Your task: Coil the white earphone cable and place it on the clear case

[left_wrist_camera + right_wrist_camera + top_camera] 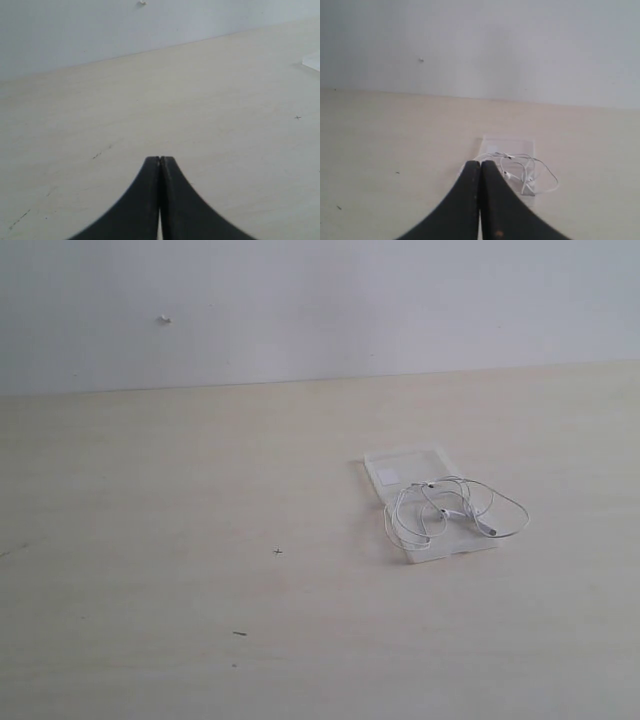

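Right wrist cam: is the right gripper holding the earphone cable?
No, the right gripper is shut with nothing between its jaws, and the white earphone cable lies loose on the clear case.

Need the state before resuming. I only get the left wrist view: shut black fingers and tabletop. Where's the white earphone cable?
Observer: The thin white earphone cable lies in a loose tangle on the small flat clear plastic case, right of centre in the exterior view.
Operator: All of it on the case?
Observer: No. A few loops run past the case's edges onto the pale wooden table.
Operator: Is the right gripper holding anything?
Observer: No. The right gripper is shut with nothing between its fingers.
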